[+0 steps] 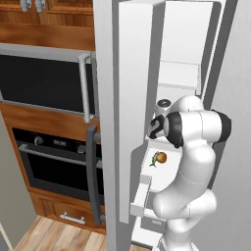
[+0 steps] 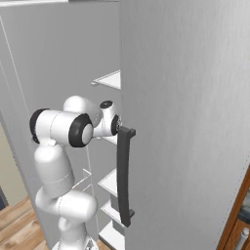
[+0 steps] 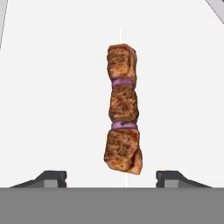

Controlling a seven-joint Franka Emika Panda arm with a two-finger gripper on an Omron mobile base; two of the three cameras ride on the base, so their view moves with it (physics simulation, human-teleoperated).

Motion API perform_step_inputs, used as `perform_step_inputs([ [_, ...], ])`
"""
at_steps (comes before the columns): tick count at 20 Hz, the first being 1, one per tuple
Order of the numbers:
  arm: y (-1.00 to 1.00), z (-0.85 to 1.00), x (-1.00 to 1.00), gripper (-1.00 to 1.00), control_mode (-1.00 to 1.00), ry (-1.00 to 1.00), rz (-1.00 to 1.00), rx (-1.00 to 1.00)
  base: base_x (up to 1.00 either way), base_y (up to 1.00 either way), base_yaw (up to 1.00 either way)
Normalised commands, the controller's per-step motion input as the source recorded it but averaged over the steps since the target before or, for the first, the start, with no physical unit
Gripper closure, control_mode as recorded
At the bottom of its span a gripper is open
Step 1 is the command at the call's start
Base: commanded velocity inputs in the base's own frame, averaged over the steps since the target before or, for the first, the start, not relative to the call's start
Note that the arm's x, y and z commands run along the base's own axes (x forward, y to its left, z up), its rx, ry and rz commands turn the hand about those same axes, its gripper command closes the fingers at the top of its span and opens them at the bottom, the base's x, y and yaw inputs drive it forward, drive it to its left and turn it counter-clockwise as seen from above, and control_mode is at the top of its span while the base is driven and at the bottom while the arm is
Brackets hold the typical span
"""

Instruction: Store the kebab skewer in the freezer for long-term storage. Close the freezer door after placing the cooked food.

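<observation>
The kebab skewer (image 3: pixel 122 107) lies on a white freezer shelf (image 3: pixel 52 96): three brown chunks with purple rings between them on a thin pale stick. My gripper (image 3: pixel 111 177) is open just short of its near end, with one fingertip on each side and neither touching it. The freezer (image 1: pixel 179 73) stands open, showing its white shelves. My arm (image 1: pixel 196 127) reaches into it at mid height. The freezer door (image 1: pixel 135 98) is swung out to the left, and its dark bar handle (image 1: pixel 93 181) faces away from the compartment.
A small round orange-brown food item (image 1: pixel 159 158) sits on the shelf below my hand. The other refrigerator door (image 2: pixel 185 122), with its dark handle (image 2: pixel 124 176), stands close on the right. A wall oven and microwave (image 1: pixel 44 88) in wooden cabinets are to the left.
</observation>
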Motion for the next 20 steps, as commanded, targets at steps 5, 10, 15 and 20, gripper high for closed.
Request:
perform_step_inputs([
  [5,0.0,0.0,0.03,-1.0,-1.0,0.0,0.0,0.0,0.0,0.0,0.0],
  [10,0.0,0.0,-0.12,-1.0,-1.0,0.0,0.0,0.0,0.0,0.0,0.0],
  [15,0.02,0.02,-0.58,-1.0,-1.0,-0.04,0.0,0.0,0.0,0.0,0.0],
  [20,0.12,0.2,-0.73,-1.0,-1.0,-0.09,0.0,0.0,0.0,0.0,0.0],
])
